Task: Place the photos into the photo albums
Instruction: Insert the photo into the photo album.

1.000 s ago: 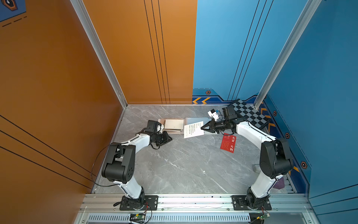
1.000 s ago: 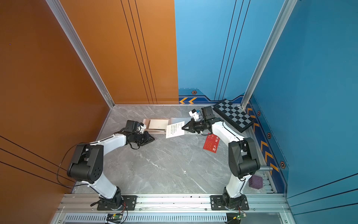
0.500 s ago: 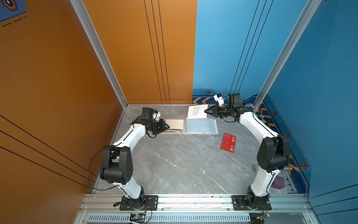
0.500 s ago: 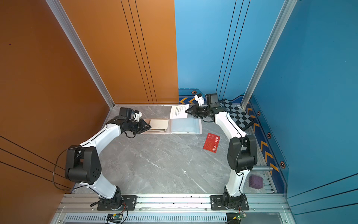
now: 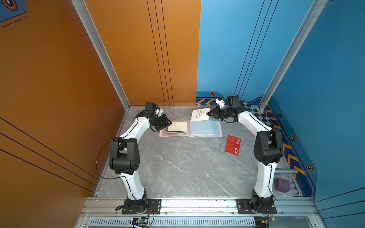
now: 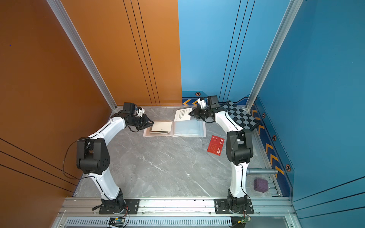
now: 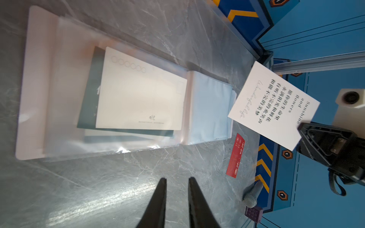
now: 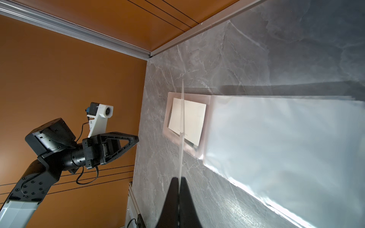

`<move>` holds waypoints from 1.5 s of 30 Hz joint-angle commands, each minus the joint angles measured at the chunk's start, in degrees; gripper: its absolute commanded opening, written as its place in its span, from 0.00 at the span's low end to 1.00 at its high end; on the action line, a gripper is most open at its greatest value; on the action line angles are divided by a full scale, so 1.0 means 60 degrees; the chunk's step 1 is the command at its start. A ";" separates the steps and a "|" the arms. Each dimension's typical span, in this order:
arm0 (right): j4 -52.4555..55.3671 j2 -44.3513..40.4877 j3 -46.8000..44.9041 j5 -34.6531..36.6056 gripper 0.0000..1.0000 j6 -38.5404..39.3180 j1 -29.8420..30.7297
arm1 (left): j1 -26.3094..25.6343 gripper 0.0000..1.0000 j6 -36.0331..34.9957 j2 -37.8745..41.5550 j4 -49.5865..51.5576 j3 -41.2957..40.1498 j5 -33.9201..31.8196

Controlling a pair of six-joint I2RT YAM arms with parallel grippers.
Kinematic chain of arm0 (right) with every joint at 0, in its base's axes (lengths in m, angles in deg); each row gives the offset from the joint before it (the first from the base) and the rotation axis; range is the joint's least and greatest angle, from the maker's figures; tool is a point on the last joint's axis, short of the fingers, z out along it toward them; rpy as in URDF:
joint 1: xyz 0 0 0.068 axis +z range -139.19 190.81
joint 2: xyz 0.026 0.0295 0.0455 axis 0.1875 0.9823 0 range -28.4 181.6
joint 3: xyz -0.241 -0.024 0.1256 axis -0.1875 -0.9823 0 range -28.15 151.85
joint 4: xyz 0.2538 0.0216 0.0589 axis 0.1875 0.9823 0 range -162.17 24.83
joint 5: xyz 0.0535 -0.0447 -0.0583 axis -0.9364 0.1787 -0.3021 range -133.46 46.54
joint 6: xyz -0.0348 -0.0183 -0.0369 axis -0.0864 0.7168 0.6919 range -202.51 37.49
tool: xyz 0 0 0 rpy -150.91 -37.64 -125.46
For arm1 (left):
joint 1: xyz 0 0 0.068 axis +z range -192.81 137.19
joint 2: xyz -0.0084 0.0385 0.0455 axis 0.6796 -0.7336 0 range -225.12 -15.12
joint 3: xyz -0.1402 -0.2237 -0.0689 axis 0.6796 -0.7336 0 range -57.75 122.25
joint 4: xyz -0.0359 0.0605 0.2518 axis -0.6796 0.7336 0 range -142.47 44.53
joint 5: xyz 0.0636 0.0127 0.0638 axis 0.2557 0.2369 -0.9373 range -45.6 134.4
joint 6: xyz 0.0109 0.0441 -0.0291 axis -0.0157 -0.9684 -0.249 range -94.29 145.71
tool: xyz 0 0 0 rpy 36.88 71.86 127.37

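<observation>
Within the last second the right hand (image 5: 208,114) has carried the white card (image 7: 274,106) off the album's right-hand page and back past the album's far edge. The hand is clamped on one edge of the card, and the card hangs in the air just beyond the open album (image 7: 35,98). The left hand (image 7: 175,180) has shifted too, from the album's near-left corner up along its left side. Its jaws stand narrowly apart with nothing between them. As a judgement, this card is not yet housed, and the pull-back looks like a fresh line-up on a sleeve mouth, not a finished insertion.

Contents: the album's left-hand sleeve holds a cream card (image 7: 138,94), blank side up, lying over a dark green card (image 7: 88,88); whether more lies beneath cannot be told. The bluish sleeves (image 7: 209,106) on the right-hand page show nothing inside. One red card (image 5: 233,145) lies loose on the desk (image 5: 187,167), off the album's near-right corner and well apart from both hands, so at least two cards remain to be placed.
</observation>
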 commanded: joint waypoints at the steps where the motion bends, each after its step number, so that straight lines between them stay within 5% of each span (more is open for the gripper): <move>1: 0.0028 0.0377 0.0273 0.0138 0.00 -0.0115 0.0028 | 0.0267 0.23 0.0107 -0.0243 0.0002 -0.0052 -0.0136; 12: -0.0015 0.1056 0.0232 0.0434 0.00 -0.0189 0.0421 | 0.1237 0.22 -0.0338 -0.0593 0.0001 -0.0111 -0.0165; 45: -0.1026 0.1958 0.0265 0.0173 0.00 -0.1044 0.0638 | 0.0889 0.23 -0.0416 -0.1373 0.0016 0.0070 0.0130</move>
